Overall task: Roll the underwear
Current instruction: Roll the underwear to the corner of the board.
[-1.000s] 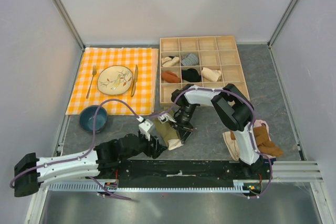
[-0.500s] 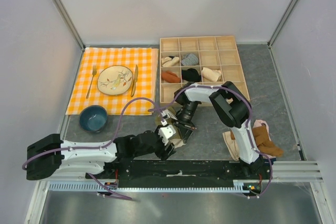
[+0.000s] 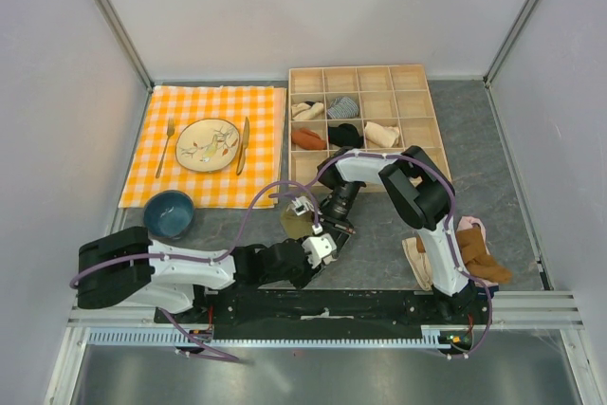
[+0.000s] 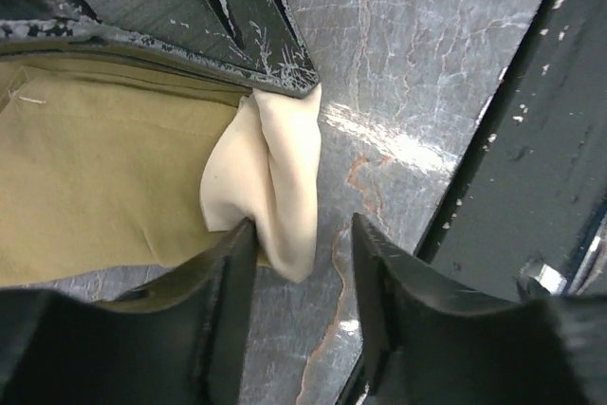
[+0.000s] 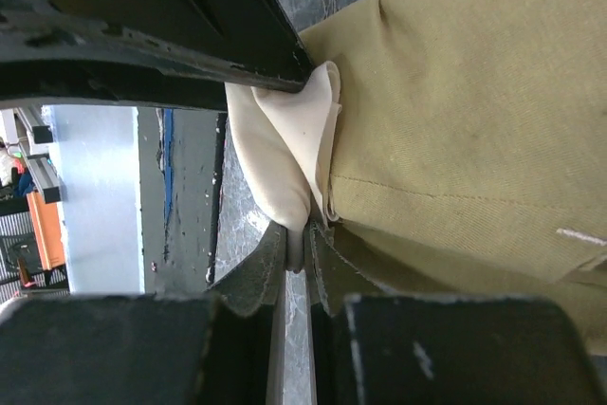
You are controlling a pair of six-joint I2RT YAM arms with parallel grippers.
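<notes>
On the grey worktop (image 3: 375,246), the right gripper (image 5: 300,234) clamps its jaws on the cream waistband (image 5: 285,139) of the olive underwear (image 5: 455,120); the left gripper (image 4: 303,244) has jaws apart. Any tug could free the thin hem.

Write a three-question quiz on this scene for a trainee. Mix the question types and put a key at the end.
1. True or false: the left gripper is shut on the underwear.
2. Where does the blue bowl sit? A: on the plate. B: at the near edge of the checked cloth. C: inside the wooden box.
3. Fill in the blank: the right gripper pinches the underwear at its ____ waistband.

Key: 1 false (its fingers stand apart); 2 B; 3 cream.
</notes>
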